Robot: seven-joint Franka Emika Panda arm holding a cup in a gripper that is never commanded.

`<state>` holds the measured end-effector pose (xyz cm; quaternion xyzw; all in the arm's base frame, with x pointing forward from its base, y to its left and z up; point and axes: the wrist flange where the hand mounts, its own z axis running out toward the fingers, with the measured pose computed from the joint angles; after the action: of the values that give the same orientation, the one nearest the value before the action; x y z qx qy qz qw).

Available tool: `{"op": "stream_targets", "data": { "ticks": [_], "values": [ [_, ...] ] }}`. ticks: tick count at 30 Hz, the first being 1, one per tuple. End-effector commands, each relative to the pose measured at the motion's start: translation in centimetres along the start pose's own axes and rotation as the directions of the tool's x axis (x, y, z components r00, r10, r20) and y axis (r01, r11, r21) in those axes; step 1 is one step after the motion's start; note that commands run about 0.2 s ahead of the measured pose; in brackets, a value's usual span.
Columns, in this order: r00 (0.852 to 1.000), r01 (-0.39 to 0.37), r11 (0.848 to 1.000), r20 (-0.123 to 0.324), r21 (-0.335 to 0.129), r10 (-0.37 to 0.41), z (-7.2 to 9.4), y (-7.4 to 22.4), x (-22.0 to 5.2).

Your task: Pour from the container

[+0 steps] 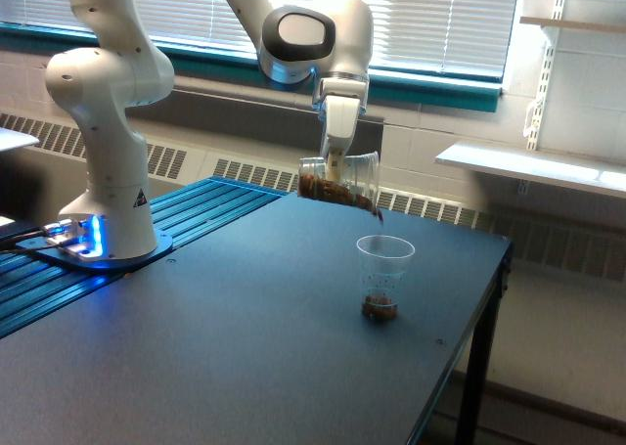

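— Container (342, 182) first: where is it?

— Up in the air, tipped nearly on its side above and a little to the exterior view's left of the slim cup (383, 278), its mouth pointing down toward that cup's rim. My jaws, at my gripper (335, 167), are clamped on its wall.

— What's inside?

— Brown granular stuff, lying along the lowered side. A few bits are at the lip, and a small heap sits in the bottom of the slim cup on the tabletop (245, 347).

— What could go wrong?

— I judge the mouth is about as wide as the slim cup's opening. Tilt faster and the pile could slide out at once, overshoot the rim and scatter. The slim cup looks light, so a knock could topple it.
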<state>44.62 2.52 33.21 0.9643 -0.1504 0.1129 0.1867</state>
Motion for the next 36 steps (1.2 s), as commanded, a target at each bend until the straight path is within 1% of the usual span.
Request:
{"op": "stream_targets", "data": {
  "ticks": [1,8,16,25,36],
  "values": [
    [1.0,0.015,1.0,-0.015,-0.015,-0.015,-0.7,-0.3,0.3],
    [1.0,0.018,1.0,-0.016,-0.02,-0.018,-0.8,-0.6,0.2],
    [0.999,0.041,0.999,-0.017,-0.027,-0.042,-0.9,-1.3,0.3],
    [0.998,0.056,0.998,-0.025,-0.037,-0.057,-1.5,-1.9,0.7],
    [0.996,0.078,0.995,-0.029,-0.069,-0.08,-2.0,-1.8,1.2]
  ]
}}
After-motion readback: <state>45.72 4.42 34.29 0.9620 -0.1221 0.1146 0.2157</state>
